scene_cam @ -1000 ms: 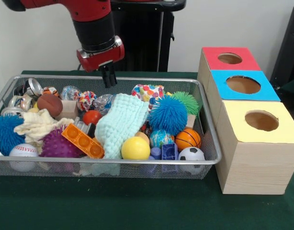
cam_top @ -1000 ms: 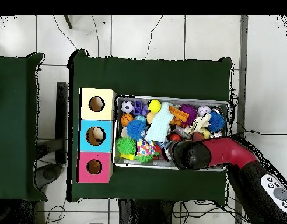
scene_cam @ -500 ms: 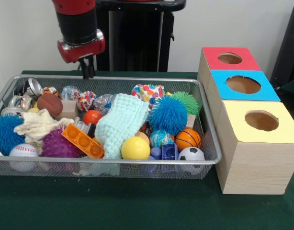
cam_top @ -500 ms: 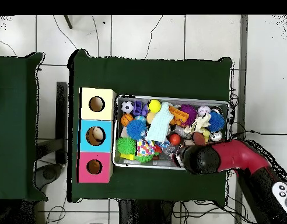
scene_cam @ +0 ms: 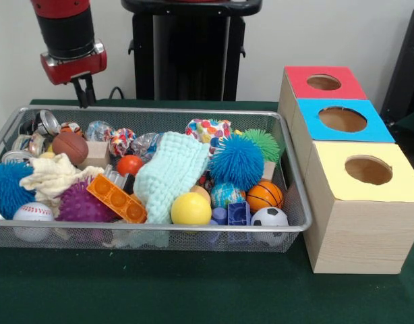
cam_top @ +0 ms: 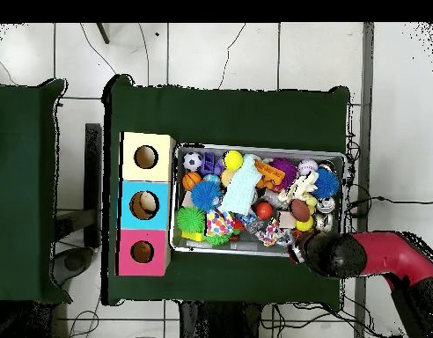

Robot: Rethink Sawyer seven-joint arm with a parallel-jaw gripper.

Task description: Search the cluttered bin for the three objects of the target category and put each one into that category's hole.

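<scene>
The wire mesh bin (scene_cam: 193,227) is full of balls, blocks and cloths; it also shows in the overhead view (cam_top: 255,148). My gripper (scene_cam: 84,98) hangs shut and empty just above the bin's far left rim. In the overhead view the arm's head (cam_top: 331,255) covers it, just outside the bin's corner. A cream soft piece (scene_cam: 53,177) lies at the bin's left; I cannot tell whether it is a stuffed toy. No orange-tan plush animal shows. The red-topped box's hole (scene_cam: 323,82) is far right, the nearest of the box holes to the gripper; it also shows in the overhead view (cam_top: 142,252).
Blue-topped (scene_cam: 342,119) and yellow-topped (scene_cam: 368,169) boxes stand in a row with the red one, right of the bin. A pale green cloth (scene_cam: 168,175) drapes over the bin's middle. A blue spiky ball (scene_cam: 236,161) and a green fuzzy ball (scene_cam: 263,143) sit beside it.
The arm has swung left in the front view, from over the bin's far middle to its far left corner. Nothing in the bin has moved.
</scene>
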